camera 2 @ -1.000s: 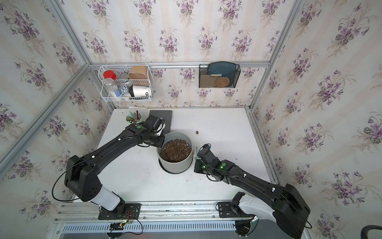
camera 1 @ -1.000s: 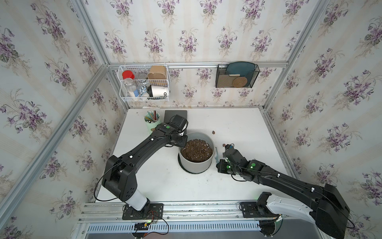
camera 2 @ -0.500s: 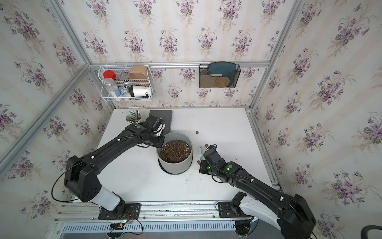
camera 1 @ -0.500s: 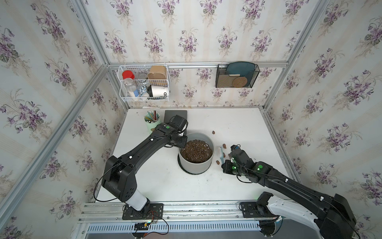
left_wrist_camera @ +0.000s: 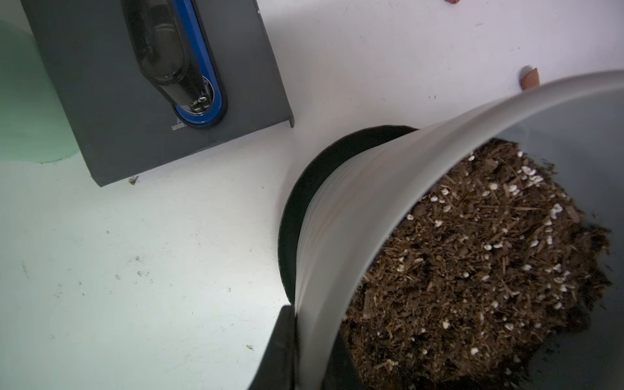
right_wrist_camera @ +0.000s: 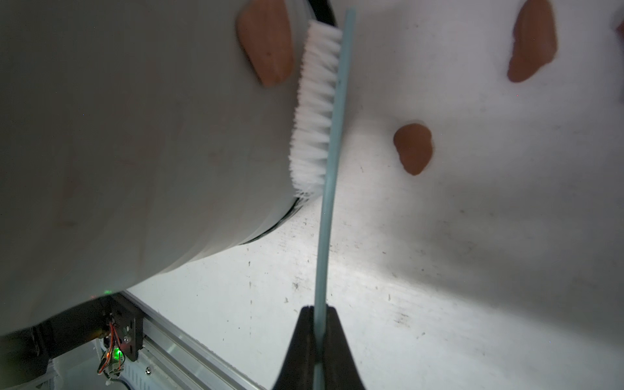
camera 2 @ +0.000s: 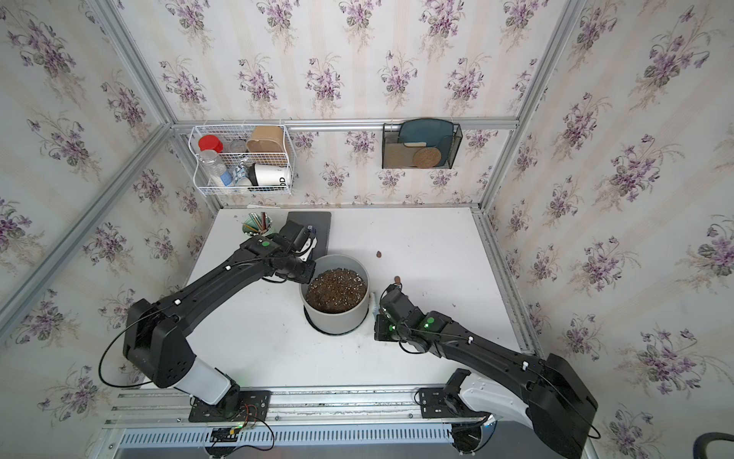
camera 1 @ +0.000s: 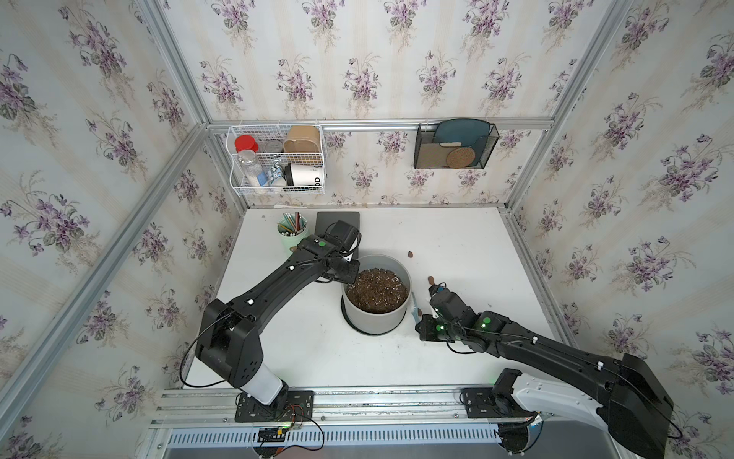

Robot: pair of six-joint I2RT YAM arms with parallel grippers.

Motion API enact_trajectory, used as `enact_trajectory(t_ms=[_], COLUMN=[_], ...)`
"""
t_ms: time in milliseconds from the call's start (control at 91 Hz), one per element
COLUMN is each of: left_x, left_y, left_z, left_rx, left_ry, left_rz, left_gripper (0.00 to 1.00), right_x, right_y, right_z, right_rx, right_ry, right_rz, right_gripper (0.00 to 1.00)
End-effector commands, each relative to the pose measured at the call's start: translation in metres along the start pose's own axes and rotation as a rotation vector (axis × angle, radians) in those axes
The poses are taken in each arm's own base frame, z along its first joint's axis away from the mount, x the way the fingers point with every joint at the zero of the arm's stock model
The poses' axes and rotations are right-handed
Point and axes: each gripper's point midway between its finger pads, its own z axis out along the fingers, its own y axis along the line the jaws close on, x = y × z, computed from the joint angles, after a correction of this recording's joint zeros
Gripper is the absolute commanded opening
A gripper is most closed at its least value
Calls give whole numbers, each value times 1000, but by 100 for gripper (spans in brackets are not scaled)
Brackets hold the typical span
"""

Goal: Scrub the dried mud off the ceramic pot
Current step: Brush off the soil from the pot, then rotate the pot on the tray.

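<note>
The light grey ceramic pot (camera 1: 373, 322) (camera 2: 335, 322), filled with dark speckled soil, stands on a dark saucer mid-table. My left gripper (left_wrist_camera: 310, 347) (camera 1: 349, 274) is shut on its rim, one finger outside the wall and one inside. My right gripper (right_wrist_camera: 319, 317) (camera 1: 418, 320) is shut on the thin light blue handle of a brush (right_wrist_camera: 329, 202). The brush's white bristles (right_wrist_camera: 315, 101) press against the pot's wall (right_wrist_camera: 135, 135), right beside a reddish-brown blob of dried mud (right_wrist_camera: 266, 47) stuck there. Loose mud blobs (right_wrist_camera: 413, 147) (camera 1: 430, 279) lie on the table to the pot's right.
A mint green pencil cup (camera 1: 292, 234) and a dark flat board (left_wrist_camera: 101, 101) with a blue-rimmed black tool on it sit behind the pot at the back left. A white wire basket (camera 1: 278, 159) and a black mesh holder (camera 1: 454, 145) hang on the back wall.
The right gripper swung the brush a little away from the pot, then back against its wall. The left arm and the pot have stayed put.
</note>
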Motion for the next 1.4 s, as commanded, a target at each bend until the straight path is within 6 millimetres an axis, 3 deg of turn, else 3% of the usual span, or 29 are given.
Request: enact_trajectory(t_ms=[0,506,813,1121,1385], left_x=[-27,-23,-18,-14,-24], left_y=[-25,-23,-20,-23,-12], left_z=[-13,-12,-14,-21,-20], left_rx=[130,126,120,139,78], left_ry=[-100,-96,-99,-96,-143], left_rz=[-27,-31,-32,-40,-52], left_gripper=[0,0,0,0,28], right_x=[-11,-18,-17,-30,-43], right_y=[15,-19,-38,-43,-40], right_z=[-9,-36,-40,-55,-69], right_rx=[-63,52,142,195,180], right_ry=[-49,-127,-134,-200,-277], right_rz=[-10,42,69,84,103], right_gripper=[0,0,0,0,0])
